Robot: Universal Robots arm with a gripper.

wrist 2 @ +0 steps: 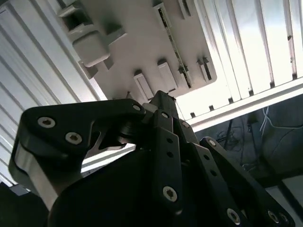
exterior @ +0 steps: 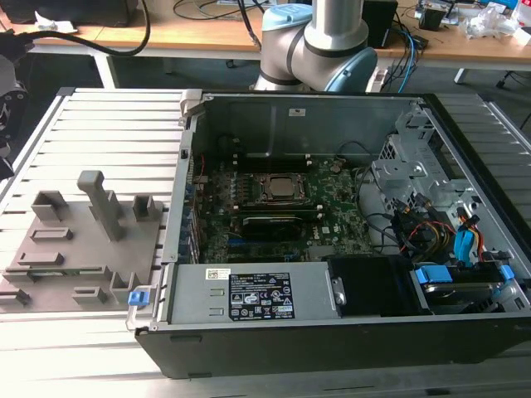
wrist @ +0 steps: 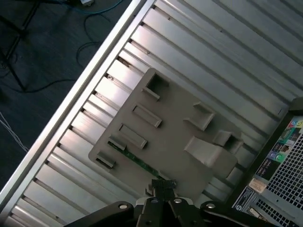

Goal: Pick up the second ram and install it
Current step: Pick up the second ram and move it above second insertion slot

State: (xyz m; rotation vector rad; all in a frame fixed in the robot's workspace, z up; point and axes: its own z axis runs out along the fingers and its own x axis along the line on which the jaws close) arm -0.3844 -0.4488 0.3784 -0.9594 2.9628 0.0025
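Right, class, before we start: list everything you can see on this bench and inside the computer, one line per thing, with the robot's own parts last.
second ram: one, green, lying in a slot along the fixture plate's edge
fixture plate: one, grey, on the table at the exterior view's left
table: one, silver, slatted, under plate and case
computer case: one, black, lid off, at the exterior view's right
motherboard: one, green, inside the case
processor socket: one, metal, mid-motherboard
black module: one, black, beside the socket
power supply: one, grey, labelled, inside the case's near wall
arm: one, grey and light blue, behind the case
hand: one, black, raised at the exterior view's left edge, well away from the ram
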